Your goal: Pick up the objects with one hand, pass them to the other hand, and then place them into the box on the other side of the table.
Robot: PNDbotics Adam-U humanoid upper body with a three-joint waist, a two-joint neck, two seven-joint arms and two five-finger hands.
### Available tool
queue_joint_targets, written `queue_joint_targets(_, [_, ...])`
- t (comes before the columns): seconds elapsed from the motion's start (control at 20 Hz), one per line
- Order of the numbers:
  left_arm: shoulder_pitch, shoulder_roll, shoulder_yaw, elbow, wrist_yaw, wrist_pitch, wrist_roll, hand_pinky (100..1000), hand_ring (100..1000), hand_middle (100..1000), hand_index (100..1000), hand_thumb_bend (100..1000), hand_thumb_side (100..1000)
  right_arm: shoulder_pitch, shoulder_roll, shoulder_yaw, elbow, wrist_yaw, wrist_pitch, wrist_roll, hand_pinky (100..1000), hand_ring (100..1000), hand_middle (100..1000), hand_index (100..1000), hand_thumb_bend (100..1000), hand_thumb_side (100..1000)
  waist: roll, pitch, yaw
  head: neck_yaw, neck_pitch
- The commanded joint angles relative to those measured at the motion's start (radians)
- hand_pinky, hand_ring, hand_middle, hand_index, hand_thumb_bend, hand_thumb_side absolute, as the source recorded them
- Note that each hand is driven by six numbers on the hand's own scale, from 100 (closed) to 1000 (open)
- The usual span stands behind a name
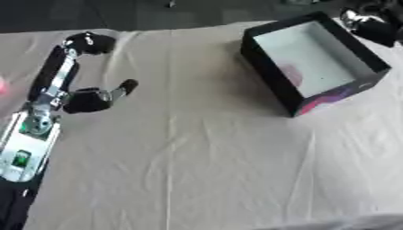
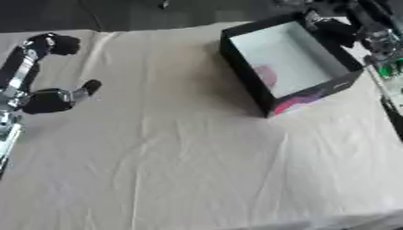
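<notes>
Box (image 1: 315, 63) sits on the tabletop (image 1: 204, 161) at the far right, a black-walled, open-topped rectangle with a pale inside. Its long axis runs askew, from the far edge of the table toward the near right, so that one short end faces away and the other, marked with a pink and purple patch on the outer wall, faces the near right corner. A faint pinkish smear shows on the pale floor near the left wall; what it is cannot be told.

Left hand (image 1: 75, 67) reaches in along the left side, hovering over or resting on the cloth, well apart from the box. Its fingers are extended toward the far edge and bend over at their tips, with the thumb (image 1: 122, 87) stuck out toward the right; it holds nothing. A silver forearm with a green light trails back toward the near left corner.

Right hand (image 2: 346, 22) shows in the right eye view at the far right corner, just beside the box's far end; whether its fingers are apart or together cannot be told

A beige cloth, creased, covers the tabletop
</notes>
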Motion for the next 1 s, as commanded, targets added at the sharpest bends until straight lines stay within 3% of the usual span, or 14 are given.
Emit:
queue_joint_targets(0.05, [-0.014,0.039,0.022,-0.028,0.014,0.021,0.003,758,693,650,791,505,325,-0.008,-0.017,-0.011,-0.031,-0.102,-0.007,-0.053,1000,933,910,998,100,797,0.007,-0.036,0.002,0.033,-0.001])
queue_joint_targets(0.4, [-0.007,0.161,0.076,-0.020,0.047,0.095,0.012,762,699,660,800,499,336,0.000,-0.025,-0.007,-0.046,-0.119,-0.012,-0.075,1000,926,902,991,100,718,0.019,-0.042,0.009,0.061,-0.001])
queue_joint_targets(1.0, [0.001,0.313,0.184,0.117,0.090,0.187,0.014,778,726,688,816,511,366,0.003,-0.032,-0.010,-0.060,-0.116,-0.004,-0.089,1000,918,896,985,100,729,0.023,-0.043,0.014,0.088,-0.001])
